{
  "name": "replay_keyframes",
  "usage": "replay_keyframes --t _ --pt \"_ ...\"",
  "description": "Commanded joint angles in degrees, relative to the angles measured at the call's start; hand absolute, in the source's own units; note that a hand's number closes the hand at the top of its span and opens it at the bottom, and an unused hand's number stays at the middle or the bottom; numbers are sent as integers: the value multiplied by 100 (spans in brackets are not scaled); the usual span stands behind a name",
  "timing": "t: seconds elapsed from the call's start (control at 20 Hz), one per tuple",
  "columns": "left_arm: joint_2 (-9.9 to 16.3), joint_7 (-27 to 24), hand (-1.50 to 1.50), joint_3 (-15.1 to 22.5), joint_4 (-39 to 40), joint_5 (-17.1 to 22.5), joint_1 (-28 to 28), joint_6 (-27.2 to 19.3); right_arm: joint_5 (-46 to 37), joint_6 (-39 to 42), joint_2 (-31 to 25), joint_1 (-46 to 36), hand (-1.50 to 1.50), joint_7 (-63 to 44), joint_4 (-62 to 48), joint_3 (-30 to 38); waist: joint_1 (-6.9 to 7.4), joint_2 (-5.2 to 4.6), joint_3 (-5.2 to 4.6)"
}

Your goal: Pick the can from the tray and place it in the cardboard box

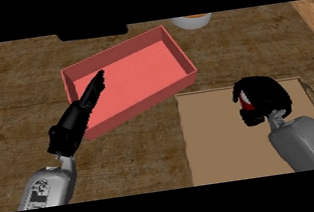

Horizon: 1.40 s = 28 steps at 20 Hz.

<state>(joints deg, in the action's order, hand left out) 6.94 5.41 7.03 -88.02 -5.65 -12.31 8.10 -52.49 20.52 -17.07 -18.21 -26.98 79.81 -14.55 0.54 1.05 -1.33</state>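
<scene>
**Operator:** Head view. Report hand states and the position of the can.

**Robot:** My right hand (262, 97) is over the tray (217, 140), fingers curled round the can (245, 99). Only a sliver of red and white shows between my fingers, so the can is in my grasp above the tray's upper part. I cannot tell whether it has left the tray floor. My left hand (79, 116) is flat, fingers straight and holding nothing. It points over the near wall of the box (175, 55), which shows red here and lies to the upper left of the tray, well apart from the can.

**Operator:** Risks from here?

**Robot:** In my judgement, two. First, the can is mostly covered, so I cannot confirm how it sits in my grasp; if it is held off-centre, it may tilt during transfer. Second, my left hand reaches over the box wall, so a right-hand approach to the box could meet it unless the left withdraws.

**Operator:** Anything obscured?

**Robot:** The can's body and base are hidden. A pale round object (193, 20) beyond the box is cut off at the top edge, and a dark object (92, 33) beside it is unidentifiable.
</scene>
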Motion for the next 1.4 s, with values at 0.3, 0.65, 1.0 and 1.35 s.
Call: replay_keyframes --t 0.3,0.65,1.0,1.35 --pt "-88 -53 0 85 123 25 -73 93 -783 -981 1679 -649 150 543 -155 -3268 258 -138 136" --pt "-142 -178 0 68 205 -194 32 -98 -918 -2296 1702 -1307 150 -510 49 -4262 73 -109 133" --pt "9 123 0 -163 -19 -102 -43 10 -1016 -1095 1706 -1006 150 -867 2272 -4213 -72 -83 133" --pt "-161 348 0 25 -261 -168 27 -24 -473 -866 1707 -1522 150 -2171 3810 -4076 -45 -78 132"
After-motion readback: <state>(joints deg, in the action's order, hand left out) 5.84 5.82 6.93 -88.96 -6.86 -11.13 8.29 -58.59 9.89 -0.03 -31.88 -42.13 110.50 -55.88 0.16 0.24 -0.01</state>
